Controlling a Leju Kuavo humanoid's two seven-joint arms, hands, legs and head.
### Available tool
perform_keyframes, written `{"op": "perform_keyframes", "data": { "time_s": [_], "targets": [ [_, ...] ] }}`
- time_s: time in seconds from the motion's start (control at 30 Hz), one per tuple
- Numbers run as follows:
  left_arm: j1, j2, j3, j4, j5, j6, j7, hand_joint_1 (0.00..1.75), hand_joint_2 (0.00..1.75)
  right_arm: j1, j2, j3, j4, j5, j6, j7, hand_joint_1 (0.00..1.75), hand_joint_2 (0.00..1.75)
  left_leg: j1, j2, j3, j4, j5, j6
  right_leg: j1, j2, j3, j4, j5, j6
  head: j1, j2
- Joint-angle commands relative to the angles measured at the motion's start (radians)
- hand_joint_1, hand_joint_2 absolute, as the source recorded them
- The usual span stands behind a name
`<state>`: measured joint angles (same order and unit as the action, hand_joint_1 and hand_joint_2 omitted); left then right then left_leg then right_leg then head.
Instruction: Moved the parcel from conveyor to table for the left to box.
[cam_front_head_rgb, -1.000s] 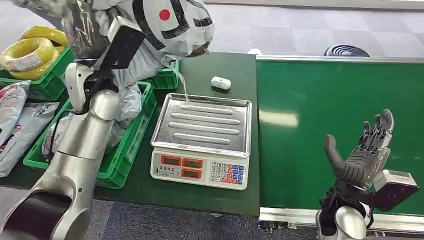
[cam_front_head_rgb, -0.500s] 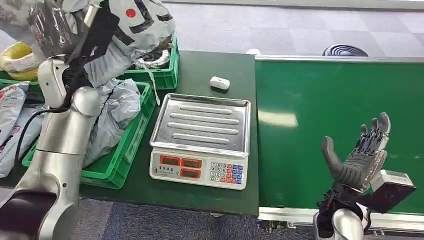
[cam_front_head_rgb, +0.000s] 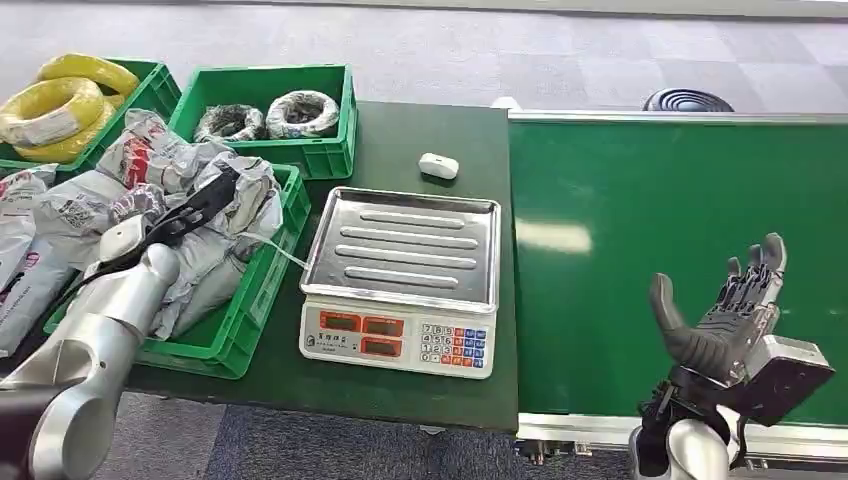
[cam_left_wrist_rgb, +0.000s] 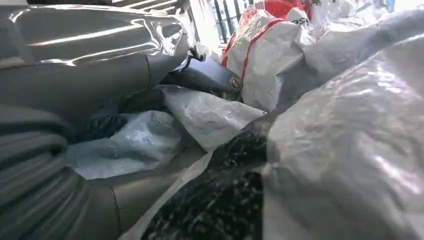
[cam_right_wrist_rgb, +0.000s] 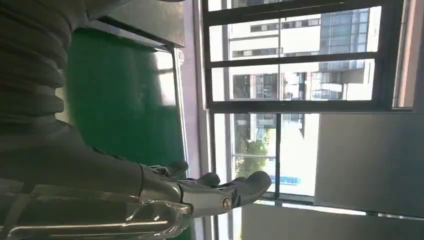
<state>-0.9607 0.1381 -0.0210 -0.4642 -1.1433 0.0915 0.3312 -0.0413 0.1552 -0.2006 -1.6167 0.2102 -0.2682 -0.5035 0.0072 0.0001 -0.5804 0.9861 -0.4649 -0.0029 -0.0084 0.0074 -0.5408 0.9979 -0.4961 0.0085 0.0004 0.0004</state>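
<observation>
1. Down in the near green crate (cam_front_head_rgb: 262, 300) at the bench's left edge: left hand (cam_front_head_rgb: 190, 213) lying among grey poly-bag parcels (cam_front_head_rgb: 215, 190), dark fingers (cam_left_wrist_rgb: 207, 77) laid against crinkled film; cannot tell whether gripping or let go.
2. Over the conveyor's near edge: right hand (cam_front_head_rgb: 728, 315) raised, palm up, fingers apart, holding nothing.
3. Judged step: boxing by the left arm at its finish, the parcel resting in that crate atop the pile, touching its neighbours.
4. Next move, as a guess: free the left hand without dragging the slack film along, then lift clear of the crate wall; right hand to wait for another parcel on the belt.
5. Materials near the left hand: soft, glossy, wrinkled plastic, grey and white with red print, some black speckled patches; likely slippery and prone to snag.
6. Beyond, mid-bench: weighing scale (cam_front_head_rgb: 400, 340) with a ribbed steel tray (cam_front_head_rgb: 405, 245), white body, coloured keypad.
7. Toward the far edge: small white rounded case (cam_front_head_rgb: 440, 165); green crate of grey-white cable coils (cam_front_head_rgb: 302, 108); yellow coils (cam_front_head_rgb: 60, 100) at the far left corner.
8. Conveyor belt (cam_front_head_rgb: 620, 190): flat matte green, metal-framed.
</observation>
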Motion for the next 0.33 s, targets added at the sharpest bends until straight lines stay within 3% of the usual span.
{"op": "perform_keyframes", "data": {
  "time_s": [0.03, 0.17, 0.33],
  "targets": [
    [0.084, -0.014, 0.170, -0.041, 0.049, 0.166, -0.121, 0.00, 1.75, -0.005, 0.012, -0.039, 0.014, 0.002, -0.002, 0.011, 0.00, 1.75, 0.000, 0.001, 0.003, -0.002, 0.001, 0.000, 0.000, 0.001, 0.002, -0.002, 0.001, -0.001, 0.000, 0.000],
    [0.130, -0.038, 0.219, -0.162, 0.125, 0.274, -0.221, 0.00, 1.75, 0.006, 0.017, -0.044, 0.000, -0.002, -0.006, 0.011, 0.00, 1.75, 0.000, 0.000, 0.003, -0.001, 0.000, 0.000, 0.000, 0.000, 0.002, 0.000, 0.000, 0.000, 0.000, 0.000],
    [0.258, -0.087, 0.245, -0.455, 0.349, 0.509, -0.477, 0.00, 1.75, 0.027, 0.031, -0.037, -0.008, -0.004, -0.006, 0.007, 0.00, 1.75, 0.001, -0.001, 0.002, 0.000, 0.000, 0.000, 0.001, -0.001, 0.001, -0.001, 0.000, 0.000, 0.000, 0.000]
  ]
}}
